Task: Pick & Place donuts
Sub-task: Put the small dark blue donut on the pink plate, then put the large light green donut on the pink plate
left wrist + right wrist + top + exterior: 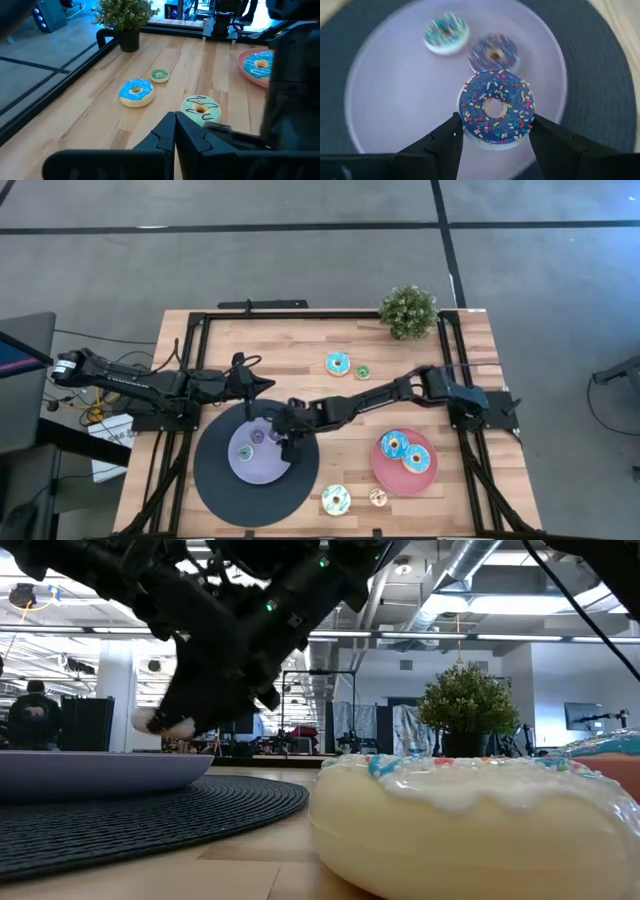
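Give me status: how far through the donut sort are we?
Partly done. Two small donuts lie on the lavender round plate, and two blue-iced donuts sit on the pink plate. In hand: the right gripper holds a dark-blue sprinkled donut above the lavender plate. Five donuts lie loose on the wooden table. The left gripper waits beside the black disc.

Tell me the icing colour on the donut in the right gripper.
Dark blue icing with multicoloured sprinkles on the donut, cream underside; the right wrist view shows it best.
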Controlling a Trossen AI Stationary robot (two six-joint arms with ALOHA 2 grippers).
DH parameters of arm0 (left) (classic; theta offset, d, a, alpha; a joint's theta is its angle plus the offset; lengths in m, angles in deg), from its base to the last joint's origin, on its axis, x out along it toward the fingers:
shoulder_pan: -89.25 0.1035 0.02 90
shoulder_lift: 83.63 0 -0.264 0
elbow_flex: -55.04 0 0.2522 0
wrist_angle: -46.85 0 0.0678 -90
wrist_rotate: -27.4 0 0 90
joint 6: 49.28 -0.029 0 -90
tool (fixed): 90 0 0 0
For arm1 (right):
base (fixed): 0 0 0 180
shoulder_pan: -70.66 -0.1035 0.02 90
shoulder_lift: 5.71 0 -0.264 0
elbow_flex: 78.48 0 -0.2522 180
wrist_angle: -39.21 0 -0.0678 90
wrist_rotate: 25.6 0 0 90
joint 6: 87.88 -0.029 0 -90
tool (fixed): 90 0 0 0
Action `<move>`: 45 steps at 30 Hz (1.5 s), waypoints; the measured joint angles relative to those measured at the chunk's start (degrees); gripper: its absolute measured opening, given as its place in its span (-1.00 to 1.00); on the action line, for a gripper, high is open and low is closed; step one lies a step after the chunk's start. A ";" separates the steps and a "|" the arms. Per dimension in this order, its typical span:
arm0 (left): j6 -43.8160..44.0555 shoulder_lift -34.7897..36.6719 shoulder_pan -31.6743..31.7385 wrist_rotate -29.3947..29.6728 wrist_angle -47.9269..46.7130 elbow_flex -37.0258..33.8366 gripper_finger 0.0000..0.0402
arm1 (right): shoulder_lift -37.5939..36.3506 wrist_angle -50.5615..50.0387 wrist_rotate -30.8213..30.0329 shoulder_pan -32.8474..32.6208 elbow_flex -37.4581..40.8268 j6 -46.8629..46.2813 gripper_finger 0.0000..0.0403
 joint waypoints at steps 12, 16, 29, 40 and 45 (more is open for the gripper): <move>0.00 0.00 0.00 -0.12 -0.01 0.00 -1.00 | -1.34 -2.90 -0.06 0.19 0.11 -0.03 0.34; 0.02 0.00 0.00 -0.11 -0.02 0.00 -1.00 | -4.53 -7.25 -0.04 0.55 0.05 0.06 0.34; 1.58 -0.02 -0.02 -2.89 -0.38 0.00 -1.00 | -20.18 -17.50 -8.83 -0.94 17.47 -10.99 0.34; 2.56 0.00 0.00 -3.80 -0.46 0.00 -1.00 | -40.53 -10.18 -18.54 -5.31 45.11 -30.39 0.34; 2.58 0.00 0.00 -3.79 -0.20 0.00 -1.00 | -46.88 -11.64 -23.20 -8.58 50.32 -35.13 0.34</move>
